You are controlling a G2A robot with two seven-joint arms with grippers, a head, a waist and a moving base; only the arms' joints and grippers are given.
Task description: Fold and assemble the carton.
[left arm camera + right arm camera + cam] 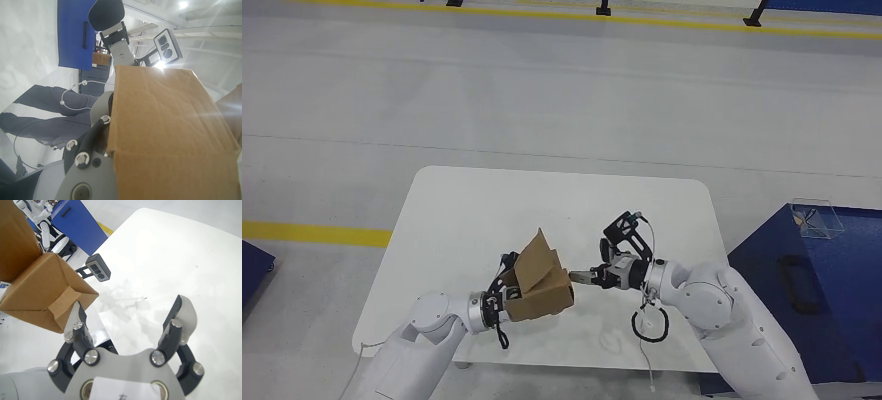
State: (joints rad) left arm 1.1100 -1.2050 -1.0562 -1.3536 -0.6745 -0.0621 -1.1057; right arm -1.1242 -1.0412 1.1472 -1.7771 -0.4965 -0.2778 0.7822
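A brown carton [539, 278] is held tilted above the front middle of the white table [542, 200], one flap [535, 258] standing up. My left gripper [508, 291] is shut on the carton's left side; its fingertips are hidden behind the cardboard [166, 123]. My right gripper [587, 275] is at the carton's right end, open wide [128, 303]. One of its fingers [78, 313] touches the folded end flap of the carton [37, 291]; the other finger [180, 308] hangs free over the table. That free finger [105, 16] also shows past the carton.
A blue cabinet [832, 290] stands right of the table with a clear plastic box [814, 215] on top. A black cable loop [650, 325] hangs by my right arm near the front edge. The table's far half is bare.
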